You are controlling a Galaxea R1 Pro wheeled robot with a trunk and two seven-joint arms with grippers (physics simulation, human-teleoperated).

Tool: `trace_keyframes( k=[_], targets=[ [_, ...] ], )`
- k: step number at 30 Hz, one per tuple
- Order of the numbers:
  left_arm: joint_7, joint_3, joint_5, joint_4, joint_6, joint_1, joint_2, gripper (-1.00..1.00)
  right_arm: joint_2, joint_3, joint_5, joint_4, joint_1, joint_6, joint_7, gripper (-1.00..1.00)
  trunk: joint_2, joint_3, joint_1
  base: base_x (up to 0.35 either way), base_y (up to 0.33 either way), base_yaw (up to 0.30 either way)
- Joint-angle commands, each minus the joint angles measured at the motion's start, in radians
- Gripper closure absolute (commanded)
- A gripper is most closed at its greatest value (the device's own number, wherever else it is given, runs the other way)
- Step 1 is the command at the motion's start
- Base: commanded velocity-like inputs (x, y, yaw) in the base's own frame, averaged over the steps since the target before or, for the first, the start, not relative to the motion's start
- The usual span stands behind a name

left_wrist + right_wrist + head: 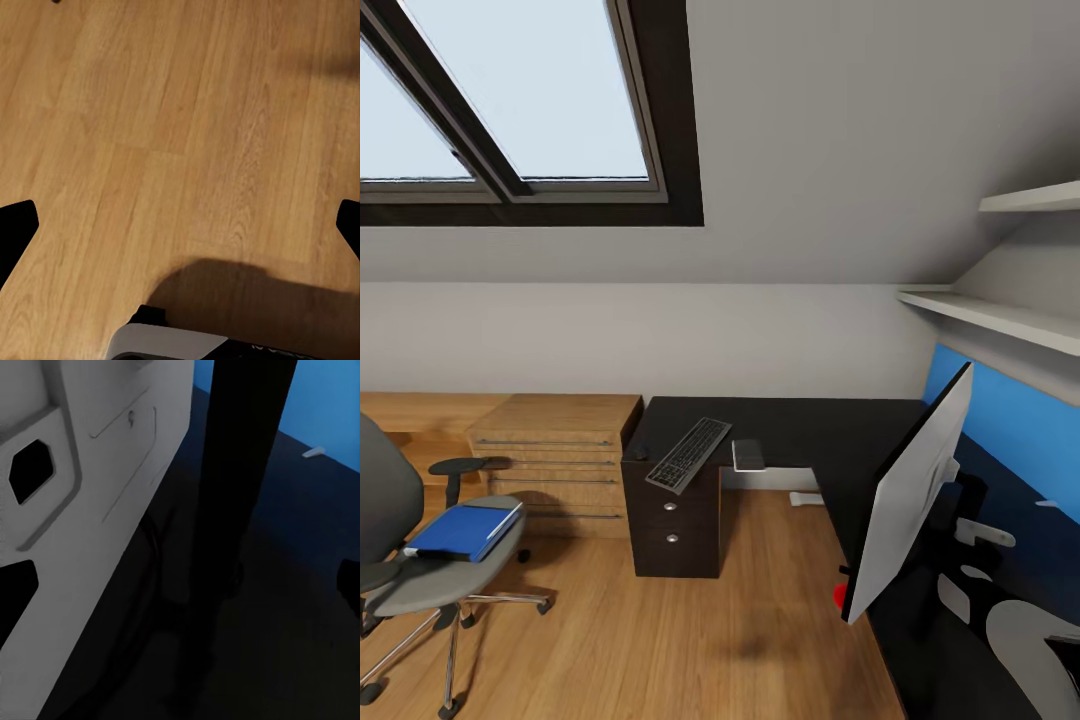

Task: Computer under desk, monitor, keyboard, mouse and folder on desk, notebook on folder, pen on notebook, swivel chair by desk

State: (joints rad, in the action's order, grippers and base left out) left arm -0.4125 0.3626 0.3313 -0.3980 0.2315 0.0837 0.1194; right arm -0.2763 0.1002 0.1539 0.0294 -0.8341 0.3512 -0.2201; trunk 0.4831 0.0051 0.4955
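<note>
Folder (463,530) lies flat on swivel chair (420,560) seat, well apart from bench (800,440) w/ keyboard (689,454). Prob. light, stiff, slick cover: take it by a long edge. Both tools' dark tips sit at wrist-view edges, spread, nothing between.

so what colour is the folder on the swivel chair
Bright blue; the folder lies on the swivel chair seat, clearest in the head view.
</note>
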Motion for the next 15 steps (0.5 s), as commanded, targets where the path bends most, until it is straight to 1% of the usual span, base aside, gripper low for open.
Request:
trace_keyframes(
  k=[1, 15],
  targets=[
    [-0.006, 0.008, 0.009, 0.001, 0.005, 0.001, 0.000, -1.00, 0.000, 0.008, 0.001, -0.001, 0.000, 0.005, 0.003, -1.00, 0.001, 0.000, 0.000, 0.000, 0.000, 0.000],
    [-0.006, 0.007, 0.009, 0.001, 0.005, 0.001, -0.001, -1.00, 0.000, 0.009, 0.001, 0.000, 0.000, 0.005, 0.007, -1.00, 0.001, 0.000, 0.000, 0.000, 0.000, 0.000]
  ],
)
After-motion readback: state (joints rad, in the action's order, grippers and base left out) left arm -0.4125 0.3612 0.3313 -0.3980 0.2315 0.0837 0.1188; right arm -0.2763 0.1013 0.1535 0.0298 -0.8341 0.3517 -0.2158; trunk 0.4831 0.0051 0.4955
